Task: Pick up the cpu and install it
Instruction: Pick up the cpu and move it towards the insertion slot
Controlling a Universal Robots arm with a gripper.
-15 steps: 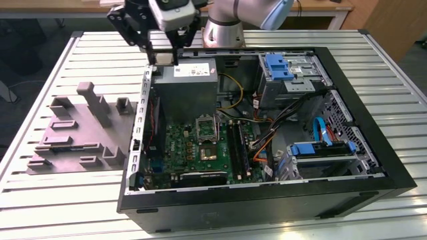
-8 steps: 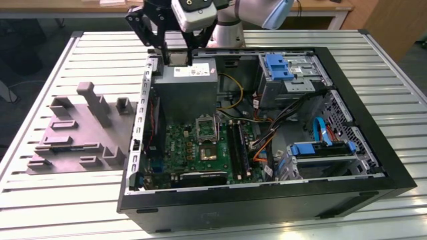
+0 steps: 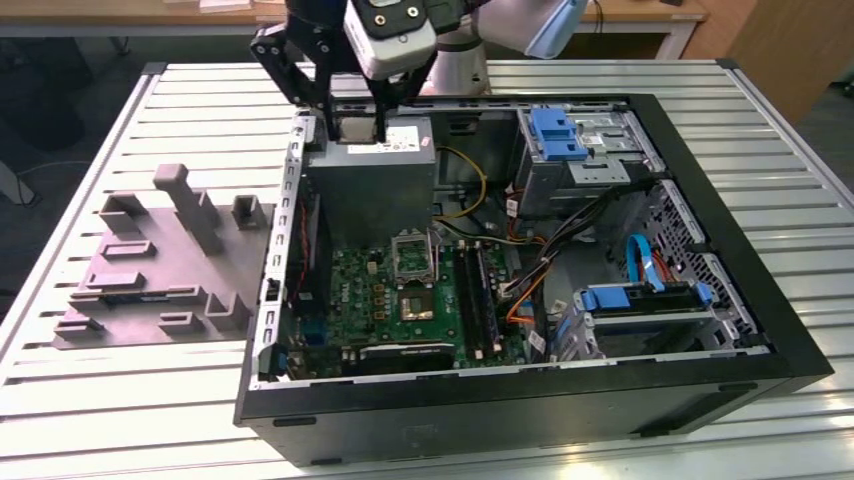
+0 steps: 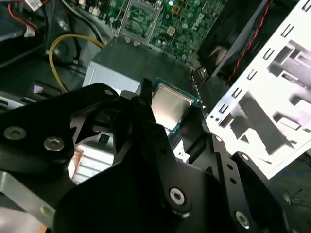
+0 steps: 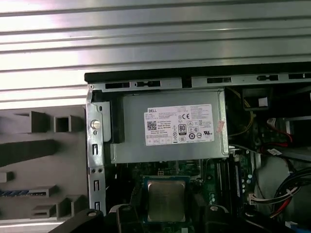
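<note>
My gripper (image 3: pixel 352 136) hangs over the rear of the open computer case (image 3: pixel 747 330), above the grey power supply (image 3: pixel 374 185). It is shut on the cpu (image 3: pixel 356 126), a small square chip with a pale silvery top. Both wrist views show the cpu (image 4: pixel 167 108) (image 5: pixel 166 198) clamped between the black fingers (image 4: pixel 146 104), its metal face showing and its green edge visible. The metal-framed socket (image 3: pixel 411 252) lies on the green motherboard (image 3: pixel 367 300), lower in the case and nearer the exterior view's bottom than the gripper. The cpu is held in the air, well clear of the socket.
A grey moulded tray (image 3: pixel 147 270) with raised blocks sits on the slatted table at the exterior view's left of the case. Inside the case are orange and yellow cables (image 3: pixel 467 185), blue-handled drive bays (image 3: pixel 554 130) and a blue data cable (image 3: pixel 647 260).
</note>
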